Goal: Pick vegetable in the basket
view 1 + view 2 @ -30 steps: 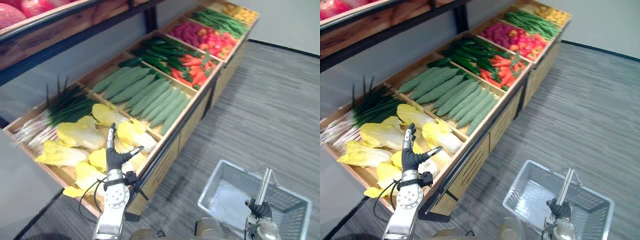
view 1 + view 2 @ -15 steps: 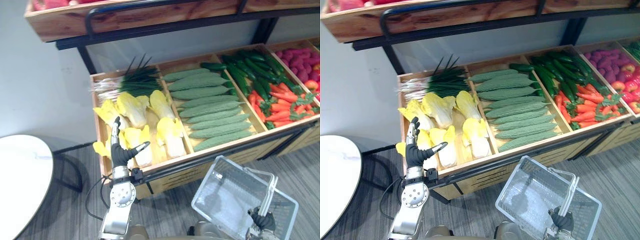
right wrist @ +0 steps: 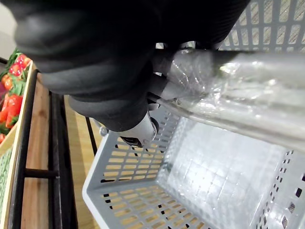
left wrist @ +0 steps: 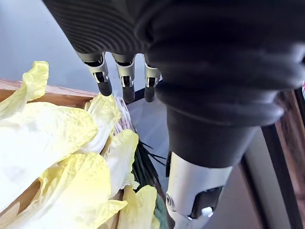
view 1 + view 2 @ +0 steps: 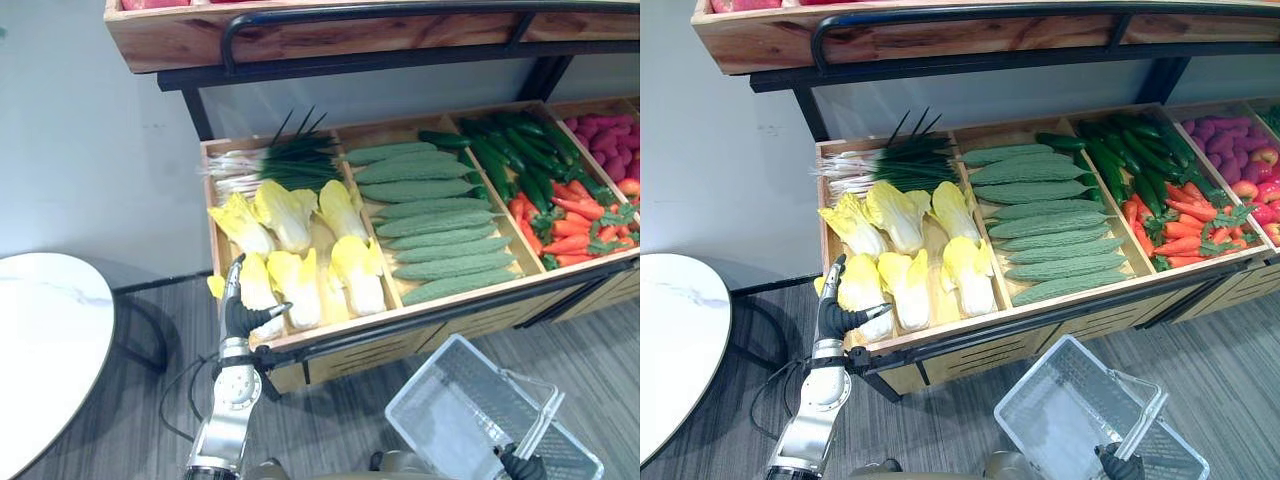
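Yellow cabbages [image 5: 300, 285] now lie square-on before the robot. The whole view has swung round in the last second, so that is the head turning, not the stall shifting. The left hand [image 5: 240, 315] keeps its pose through it: fingers straight, thumb out, empty, poised at the 7 o'clock corner of the crate [image 5: 230, 145], just over the nearest cabbage. Nothing is picked yet. Every vegetable lies in the stall, and the basket [image 5: 420, 372] at 5 o'clock is bare. The right hand [image 3: 95, 62] is curled round its handle [image 3: 238, 67].

The approach looks lined up, so the grasp should be next. Edges to mind: the black rail [image 5: 350, 338] runs along the crate front, right under the wrist, and the shelf [image 5: 350, 25] overhangs at 12 o'clock. The white table [image 5: 45, 350] stands at 8 o'clock, apart from the arm. Open floor [image 5: 340, 420] lies between rail and basket, a fair lane for the carry.
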{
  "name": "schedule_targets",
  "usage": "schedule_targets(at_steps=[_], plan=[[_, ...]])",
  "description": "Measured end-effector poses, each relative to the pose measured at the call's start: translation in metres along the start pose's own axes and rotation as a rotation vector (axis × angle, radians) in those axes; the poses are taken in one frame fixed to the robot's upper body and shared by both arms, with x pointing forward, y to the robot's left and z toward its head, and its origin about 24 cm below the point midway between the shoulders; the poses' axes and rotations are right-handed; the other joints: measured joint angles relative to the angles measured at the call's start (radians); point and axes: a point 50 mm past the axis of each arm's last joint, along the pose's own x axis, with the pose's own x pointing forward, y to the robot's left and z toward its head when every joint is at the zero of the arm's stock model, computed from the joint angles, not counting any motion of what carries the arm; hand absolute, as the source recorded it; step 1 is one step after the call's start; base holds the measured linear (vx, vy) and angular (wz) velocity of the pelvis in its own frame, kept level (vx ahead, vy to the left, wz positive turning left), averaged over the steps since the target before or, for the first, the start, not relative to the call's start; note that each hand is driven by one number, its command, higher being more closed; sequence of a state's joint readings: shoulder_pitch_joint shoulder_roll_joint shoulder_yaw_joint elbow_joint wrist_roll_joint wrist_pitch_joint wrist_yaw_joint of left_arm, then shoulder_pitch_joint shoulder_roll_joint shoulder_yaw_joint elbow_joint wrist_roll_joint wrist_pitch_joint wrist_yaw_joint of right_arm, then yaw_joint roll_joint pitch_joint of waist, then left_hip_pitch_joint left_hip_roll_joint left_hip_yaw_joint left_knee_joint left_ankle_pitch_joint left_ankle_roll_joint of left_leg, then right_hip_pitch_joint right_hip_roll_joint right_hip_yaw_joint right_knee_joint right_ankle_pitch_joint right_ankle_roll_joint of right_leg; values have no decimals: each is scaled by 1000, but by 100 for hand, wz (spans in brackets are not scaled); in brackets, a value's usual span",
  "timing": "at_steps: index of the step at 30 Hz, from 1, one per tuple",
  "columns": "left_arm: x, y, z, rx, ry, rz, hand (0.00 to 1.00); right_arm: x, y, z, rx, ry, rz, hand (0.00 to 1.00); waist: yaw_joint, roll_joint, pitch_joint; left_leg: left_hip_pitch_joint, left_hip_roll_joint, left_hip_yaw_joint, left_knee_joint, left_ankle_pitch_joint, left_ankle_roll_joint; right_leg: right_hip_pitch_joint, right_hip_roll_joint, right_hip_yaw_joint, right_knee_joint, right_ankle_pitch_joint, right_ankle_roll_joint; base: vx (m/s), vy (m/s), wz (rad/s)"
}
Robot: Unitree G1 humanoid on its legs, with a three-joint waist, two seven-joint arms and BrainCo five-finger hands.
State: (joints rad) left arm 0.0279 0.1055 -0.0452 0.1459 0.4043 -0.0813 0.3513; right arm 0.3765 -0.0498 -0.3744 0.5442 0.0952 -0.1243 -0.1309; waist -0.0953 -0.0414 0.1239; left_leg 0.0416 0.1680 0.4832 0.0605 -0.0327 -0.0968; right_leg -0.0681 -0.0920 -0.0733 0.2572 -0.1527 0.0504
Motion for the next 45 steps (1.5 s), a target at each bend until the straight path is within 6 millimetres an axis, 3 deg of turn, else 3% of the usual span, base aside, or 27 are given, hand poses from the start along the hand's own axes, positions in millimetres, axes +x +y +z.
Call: schedule_targets(at_steps=[2,7,12,19,24,25,33,40,45], plan=[[6,0,-5,15,25,-1,0,0,0,1,-8,-6,3,100,-7,0,0,2,3,28,-17,6,-3,-25,10,27,1,6,-4,-2,-26,-40],[27,0,-1,68,20,-3,0,1,7,17,-18,-74,36,100,-56,1,8,-29,5,54,-23,18,-1,-84,19,53,3,21,-3,17,-20,-17],[55,4,19,176,-41,42,0,0,13,37,-27,-166,57,100,-60,-7,67,-67,13,81,2,17,0,-137,19,80,24,29,-4,-23,-12,-15],[83,22,16,362,10,123,0,-6,22,63,-14,-294,99,100,-59,-15,134,-116,63,103,98,-19,2,-173,36,99,43,41,-9,-41,-29,-10],[89,23,16,426,17,128,0,-10,30,74,-16,-353,132,100,-58,-17,158,-130,78,109,136,-35,1,-181,38,103,55,43,-9,-49,-10,-4],[91,23,17,432,17,127,100,-11,32,76,-15,-366,144,100,-58,-16,161,-135,81,109,143,-37,3,-184,38,103,55,44,-9,-38,-6,-2],[98,30,13,455,48,142,100,-14,38,86,-10,-416,168,100,-53,0,192,-134,94,120,167,-48,4,-184,43,110,61,46,-9,-14,-2,-3],[99,32,12,366,58,144,100,-14,37,89,-12,-426,164,100,-54,9,198,-133,90,120,159,-48,4,-183,43,108,56,45,-9,0,0,0],[90,34,19,304,16,166,100,-12,36,91,-3,-429,141,100,-56,15,201,-130,74,99,147,-47,5,-177,36,101,52,42,-4,20,13,5]])
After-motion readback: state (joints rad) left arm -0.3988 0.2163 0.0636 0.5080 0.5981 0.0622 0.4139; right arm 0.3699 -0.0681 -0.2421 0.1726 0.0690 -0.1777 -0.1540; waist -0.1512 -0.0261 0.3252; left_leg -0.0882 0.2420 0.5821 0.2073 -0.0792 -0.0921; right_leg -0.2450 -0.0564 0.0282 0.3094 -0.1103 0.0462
